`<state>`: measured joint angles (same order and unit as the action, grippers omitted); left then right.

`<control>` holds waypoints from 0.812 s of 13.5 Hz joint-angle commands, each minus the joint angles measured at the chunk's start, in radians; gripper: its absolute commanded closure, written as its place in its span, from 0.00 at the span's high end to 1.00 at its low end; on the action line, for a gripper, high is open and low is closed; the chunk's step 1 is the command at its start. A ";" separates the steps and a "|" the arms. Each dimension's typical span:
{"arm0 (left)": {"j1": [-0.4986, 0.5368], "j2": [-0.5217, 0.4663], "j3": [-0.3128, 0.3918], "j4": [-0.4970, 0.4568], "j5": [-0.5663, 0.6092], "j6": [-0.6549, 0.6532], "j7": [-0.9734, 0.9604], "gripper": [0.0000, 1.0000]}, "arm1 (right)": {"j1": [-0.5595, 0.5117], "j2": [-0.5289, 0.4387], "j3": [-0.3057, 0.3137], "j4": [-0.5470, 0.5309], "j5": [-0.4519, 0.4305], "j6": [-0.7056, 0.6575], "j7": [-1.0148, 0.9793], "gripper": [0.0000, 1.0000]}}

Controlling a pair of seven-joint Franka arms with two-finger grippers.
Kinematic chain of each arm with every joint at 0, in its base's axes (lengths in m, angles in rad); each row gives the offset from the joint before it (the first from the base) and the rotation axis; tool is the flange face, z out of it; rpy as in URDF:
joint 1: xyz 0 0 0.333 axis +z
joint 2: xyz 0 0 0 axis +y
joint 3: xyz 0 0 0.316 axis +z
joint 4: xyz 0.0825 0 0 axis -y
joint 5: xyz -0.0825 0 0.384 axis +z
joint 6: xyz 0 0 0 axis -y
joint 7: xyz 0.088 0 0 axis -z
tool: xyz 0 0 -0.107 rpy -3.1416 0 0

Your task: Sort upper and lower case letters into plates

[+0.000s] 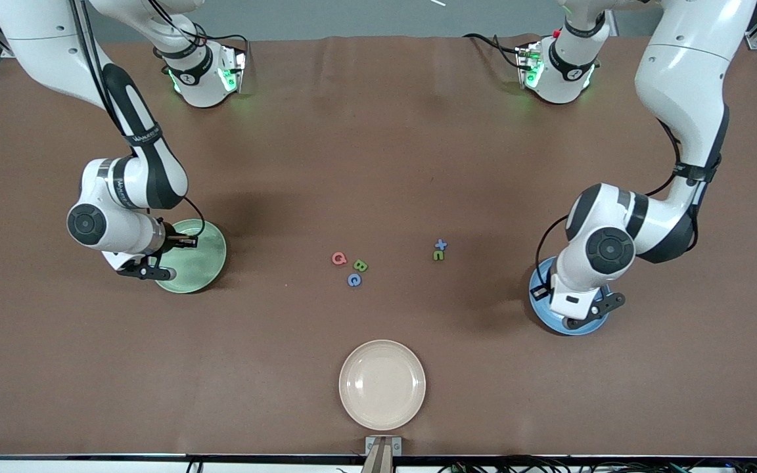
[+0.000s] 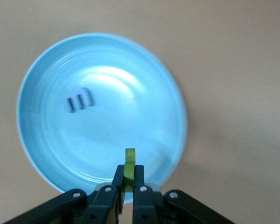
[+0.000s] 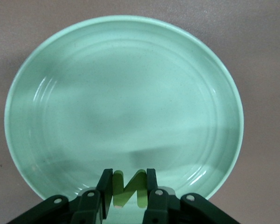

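Left gripper clenching green letter over blue plate's rim, dark letter lying inside; right gripper pinching green N over green plate's edge — risking release onto rim, letters bouncing off; five letters waiting mid-frame in front view

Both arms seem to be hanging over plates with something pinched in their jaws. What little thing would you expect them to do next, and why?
Probably open and drop. The left gripper holds a green letter over the blue plate, where a blue letter already lies. The right gripper holds a green N-shaped letter over the light green plate.
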<state>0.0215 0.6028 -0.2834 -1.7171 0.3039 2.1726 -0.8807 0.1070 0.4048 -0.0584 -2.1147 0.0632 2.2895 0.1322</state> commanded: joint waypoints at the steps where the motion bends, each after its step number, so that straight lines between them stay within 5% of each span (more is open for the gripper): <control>1: 0.040 -0.003 -0.005 -0.059 0.027 0.016 -0.001 0.30 | -0.007 0.014 0.009 -0.016 0.017 0.031 -0.019 0.19; 2: 0.049 0.006 -0.007 -0.059 0.027 0.016 -0.001 0.72 | -0.006 0.012 0.011 -0.010 0.017 0.024 -0.020 0.60; 3: 0.048 0.008 -0.007 -0.056 0.027 0.016 -0.004 0.92 | -0.003 0.008 0.011 -0.001 0.017 0.018 -0.017 1.00; 4: 0.048 0.002 -0.010 -0.053 0.026 0.016 -0.017 1.00 | 0.003 0.003 0.011 0.034 0.017 -0.010 -0.013 1.00; 6: 0.028 -0.011 -0.025 -0.050 0.015 0.007 -0.046 1.00 | 0.039 0.005 0.012 0.158 0.038 -0.152 0.048 1.00; 11: -0.044 0.001 -0.143 -0.045 0.015 0.019 -0.253 0.98 | 0.314 0.020 0.011 0.183 0.101 -0.044 0.377 1.00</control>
<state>0.0192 0.6101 -0.4105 -1.7549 0.3128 2.1841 -1.0704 0.2986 0.4192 -0.0381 -1.9188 0.1449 2.1867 0.3988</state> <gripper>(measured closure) 0.004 0.000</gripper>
